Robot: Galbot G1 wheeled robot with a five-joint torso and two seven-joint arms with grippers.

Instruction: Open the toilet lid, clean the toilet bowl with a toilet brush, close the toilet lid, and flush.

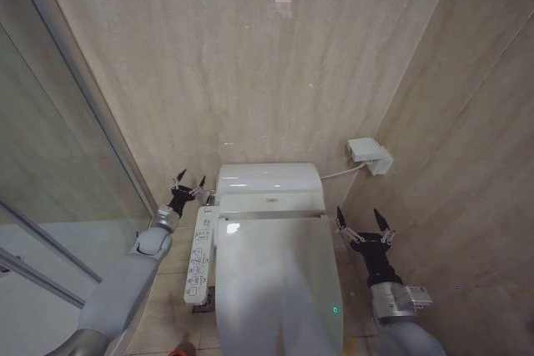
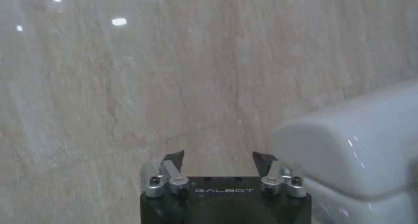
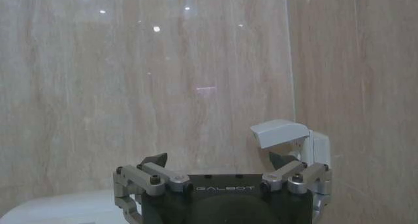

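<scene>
One shut toilet lid (image 1: 279, 289), two splayed end effectors.

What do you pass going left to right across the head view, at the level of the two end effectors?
Glass shower door → left end effector → side control panel → toilet lid → right end effector → side wall.

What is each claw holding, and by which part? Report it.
Nothing is held. The left claw and right claw are both open and empty beside the closed toilet lid.

Head camera looks down; both wrist cameras face the wall (image 2: 163, 87).
</scene>
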